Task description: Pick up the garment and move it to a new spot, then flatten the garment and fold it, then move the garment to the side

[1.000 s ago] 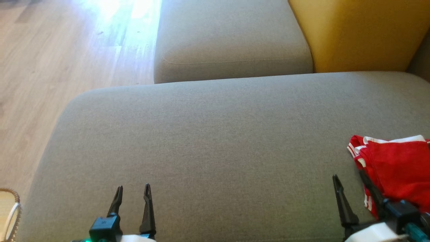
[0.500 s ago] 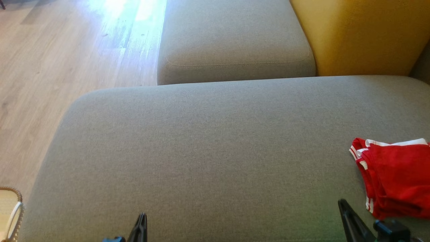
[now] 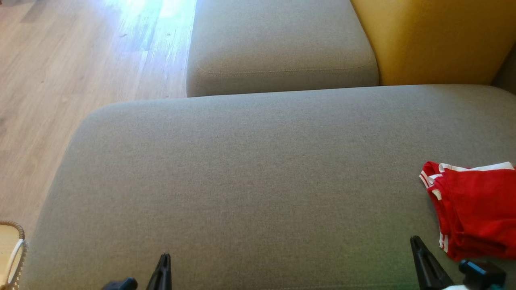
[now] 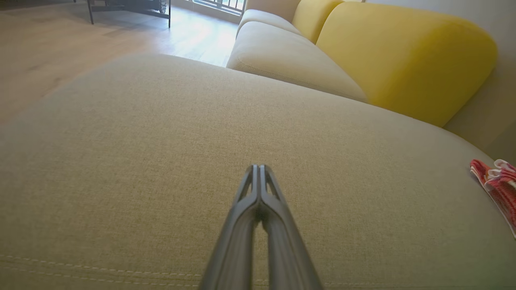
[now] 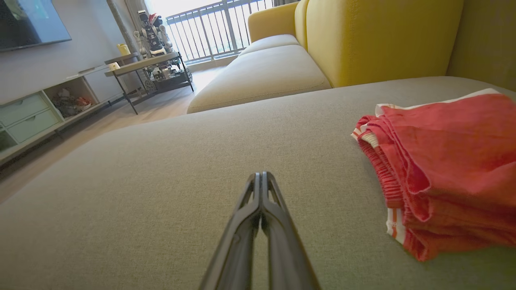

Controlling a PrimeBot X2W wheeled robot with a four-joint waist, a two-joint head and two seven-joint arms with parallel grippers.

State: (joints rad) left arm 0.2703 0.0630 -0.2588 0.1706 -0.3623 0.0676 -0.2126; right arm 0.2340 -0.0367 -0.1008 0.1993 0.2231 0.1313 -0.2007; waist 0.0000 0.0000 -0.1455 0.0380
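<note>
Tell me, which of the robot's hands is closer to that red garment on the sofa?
Right. The right hand sits just beside the red garment, on its left, not touching it. The left hand is far off across the cushion, further to the left.

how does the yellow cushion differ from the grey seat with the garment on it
Colour: the yellow cushion is mustard, while the grey seat is a dull grey-beige.
Pose: the yellow cushion stands upright as a backrest, and the grey seat lies flat.
Load: the grey seat bears the red garment near its right end, apart from the yellow cushion.
Both are woven upholstery with rounded edges.
</note>
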